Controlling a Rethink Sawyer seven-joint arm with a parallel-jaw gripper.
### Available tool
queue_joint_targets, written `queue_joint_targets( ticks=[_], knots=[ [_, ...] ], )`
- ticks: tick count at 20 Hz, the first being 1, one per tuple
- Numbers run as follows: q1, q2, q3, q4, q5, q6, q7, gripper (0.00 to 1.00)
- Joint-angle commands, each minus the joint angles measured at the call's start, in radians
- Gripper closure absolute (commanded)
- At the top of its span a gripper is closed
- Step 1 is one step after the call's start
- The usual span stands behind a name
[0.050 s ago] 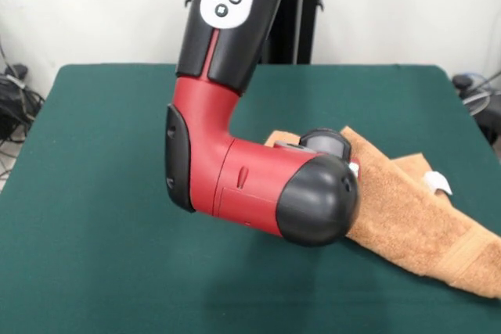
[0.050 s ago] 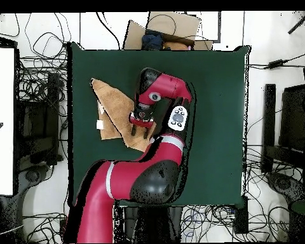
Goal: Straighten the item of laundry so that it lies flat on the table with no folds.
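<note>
you see the towel [image 1: 415, 217] at the right of the front view, bunched into a long folded strip that runs toward the lower right corner, with its white tag [image 1: 438, 183] on the upper edge. in the overhead view it lies left of centre on the green table [image 2: 212, 127], reaching from upper left to centre. the red arm's [image 1: 243, 185] wrist hides the towel's left end in the front view. the gripper [image 2: 140, 122] sits over the towel in the overhead view; it is open.
</note>
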Motion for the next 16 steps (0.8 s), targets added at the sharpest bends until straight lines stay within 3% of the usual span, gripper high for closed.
queue_joint_targets(
  ticks=[1, 16],
  knots=[
    [-0.004, 0.036, 0.154, 0.161, -0.033, -0.169, 0.036, 0.0],
    [0.0, -0.007, 0.236, 0.381, -0.006, -0.256, 0.099, 0.0]
  ],
)
